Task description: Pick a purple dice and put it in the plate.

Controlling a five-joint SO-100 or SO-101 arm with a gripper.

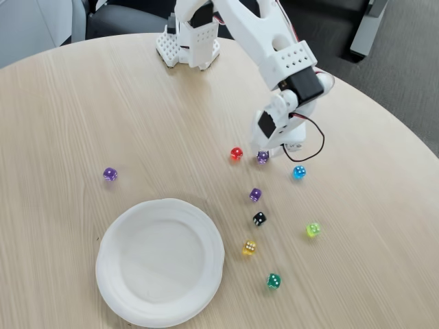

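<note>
Three purple dice lie on the wooden table in the fixed view: one [110,174] far left, one [255,195] in the middle, and one [263,157] right between my gripper's fingers. My white gripper [278,152] reaches down to the table there, and its fingers are nearly shut, closing on the die. The white paper plate [104,266] sits at the front left with nothing in it.
Other dice are scattered near the gripper: red [236,153], blue [299,172], black [259,218], yellow [250,247], light green [313,229], dark green [274,281]. The arm's base [188,42] stands at the back edge. The table's round edge curves along the right.
</note>
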